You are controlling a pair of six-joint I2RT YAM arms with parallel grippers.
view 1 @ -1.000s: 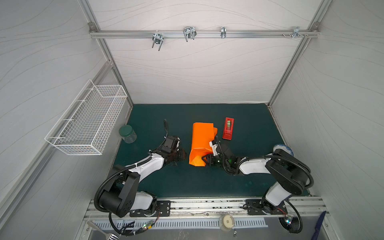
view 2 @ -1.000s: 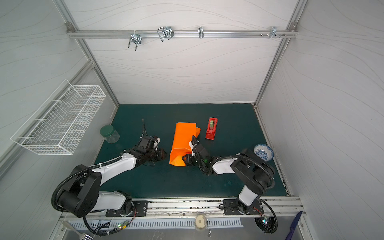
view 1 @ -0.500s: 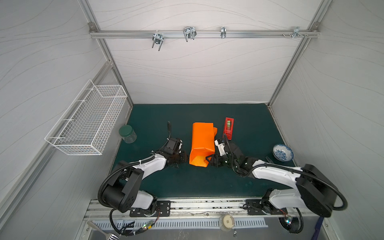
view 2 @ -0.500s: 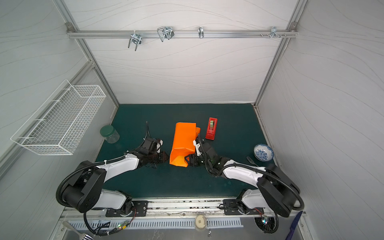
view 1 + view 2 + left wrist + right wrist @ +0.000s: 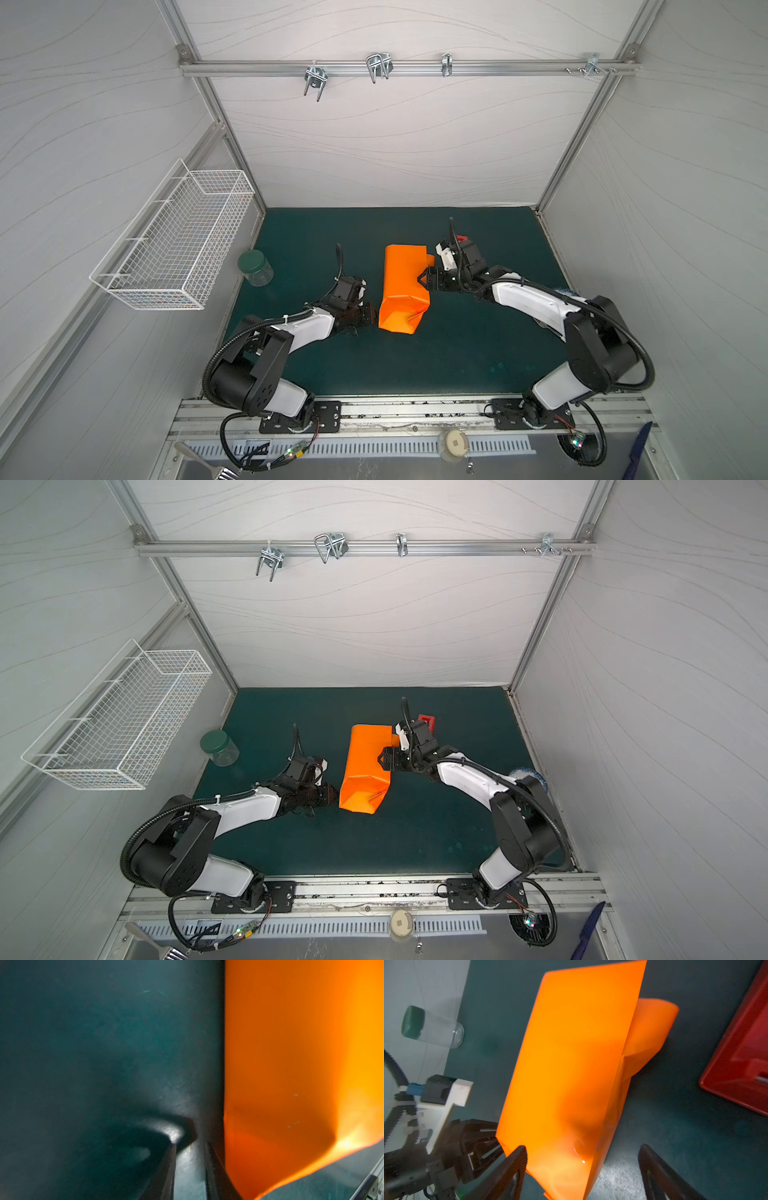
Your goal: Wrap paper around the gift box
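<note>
- Seemingly the step in hand is tidying loose edges. The paper (image 5: 405, 286) is already folded into a long parcel in the middle of the dark green mat (image 5: 457, 365). The gift box is hidden inside it, with no part showing.
- The left gripper (image 5: 190, 1145) sits low on the mat, just beside the parcel's corner nearest the arm bases and perhaps touching it. Its jaws stand a narrow gap apart with only mat between them, so they hold nothing.
- The right gripper (image 5: 582, 1147) is at the parcel's opposite long side. Its jaws are wide apart and straddle the paper's edge without being clamped on it.
- To do the step well, I would brace the left gripper against that corner so the parcel cannot slide. I would then close the right jaws on the free edge only and draw it flat before creasing, since thin paper may tear if dragged.
- A curled flap sticks out at the parcel's far end on the right arm's side, and it likely needs folding in too.
- The jar (image 5: 257, 272), with its green lid on, stands well apart from the parcel, beyond the left gripper. Its clear body looks empty.
- The wire basket (image 5: 174, 241), farther from the parcel that same way, seems to hold nothing.
- The bowl (image 5: 530, 776), on the parcel's other side past the right arm, is mostly hidden, so its contents cannot be told.
</note>
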